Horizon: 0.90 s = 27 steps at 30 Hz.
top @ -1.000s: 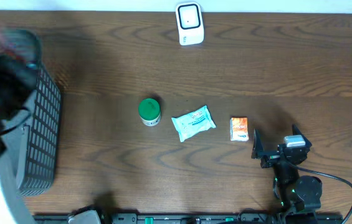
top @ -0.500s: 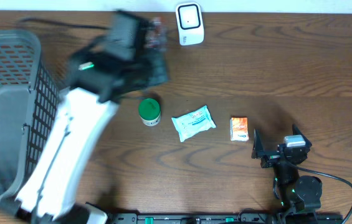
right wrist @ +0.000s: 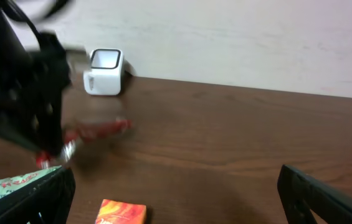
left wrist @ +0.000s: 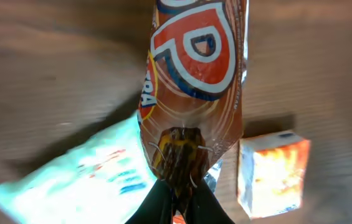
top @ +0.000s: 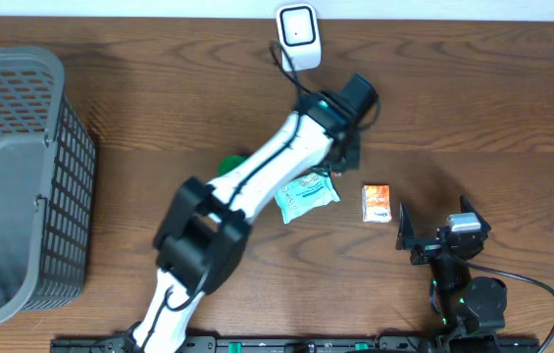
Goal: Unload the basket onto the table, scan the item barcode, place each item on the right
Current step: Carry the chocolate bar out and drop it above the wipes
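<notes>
- The left gripper [left wrist: 177,186] is clamped on a red-brown snack packet [left wrist: 194,68], held above the worktop [top: 473,108] between the scanner [top: 297,37] and a pale pouch [top: 305,193].
- The right gripper [right wrist: 176,196] stands wide apart, holding nothing.

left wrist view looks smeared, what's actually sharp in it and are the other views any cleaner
Left wrist view: only the held snack wrapper is crisp; the table, tissue pack and orange box are smeared. Right wrist view: the left arm is blurred, the scanner fairly clear. Overhead view: mostly sharp.
</notes>
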{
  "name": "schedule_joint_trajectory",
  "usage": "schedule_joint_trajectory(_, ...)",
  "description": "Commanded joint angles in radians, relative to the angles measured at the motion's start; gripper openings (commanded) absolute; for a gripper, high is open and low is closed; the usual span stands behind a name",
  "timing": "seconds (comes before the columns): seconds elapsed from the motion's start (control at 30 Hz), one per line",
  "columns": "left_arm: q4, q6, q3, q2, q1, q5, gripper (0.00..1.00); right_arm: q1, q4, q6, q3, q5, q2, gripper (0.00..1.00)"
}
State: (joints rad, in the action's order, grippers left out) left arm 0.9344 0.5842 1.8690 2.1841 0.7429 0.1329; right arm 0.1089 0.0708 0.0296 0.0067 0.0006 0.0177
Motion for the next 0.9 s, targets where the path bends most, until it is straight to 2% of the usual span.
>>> schedule_joint_trajectory(0.0, -0.023, 0.020, -0.007, 0.052, 0.011, 0.020, 0.07, 0.003, 0.004, -0.014, -0.001, 0.009, -0.003, 0.99)
schedule_joint_trajectory(0.17, -0.030, 0.018, -0.007, 0.069, 0.016, 0.019, 0.08, 0.003, 0.004, -0.014, -0.001, 0.009, -0.003, 0.99)
schedule_joint_trajectory(0.27, -0.047, -0.012, 0.000, 0.060, 0.015, 0.019, 0.46, 0.003, 0.004, -0.014, -0.001, 0.009, -0.003, 0.99)
schedule_joint_trajectory(0.33, -0.046, -0.060, 0.016, 0.019, 0.015, 0.018, 0.77, 0.003, 0.004, -0.014, -0.001, 0.009, -0.003, 0.99)
schedule_joint_trajectory(0.37, -0.046, -0.094, 0.032, -0.044, 0.015, -0.009, 0.81, 0.003, 0.004, -0.014, -0.001, 0.009, -0.003, 0.99)
schedule_joint_trajectory(0.43, -0.046, -0.094, 0.040, -0.097, 0.015, -0.064, 0.82, 0.003, 0.004, -0.014, -0.001, 0.009, -0.003, 0.99)
schedule_joint_trajectory(0.6, -0.063, -0.095, 0.043, -0.319, 0.009, -0.326, 0.82, 0.003, 0.004, -0.014, -0.001, 0.009, -0.003, 0.99)
schedule_joint_trajectory(0.67, -0.095, -0.143, 0.043, -0.459, -0.007, -0.445, 0.83, 0.003, 0.004, -0.014, -0.001, 0.009, -0.003, 0.99)
schedule_joint_trajectory(0.87, -0.183, -0.264, 0.043, -0.710, -0.060, -0.646, 0.83, 0.003, 0.004, -0.014, -0.001, 0.009, -0.003, 0.99)
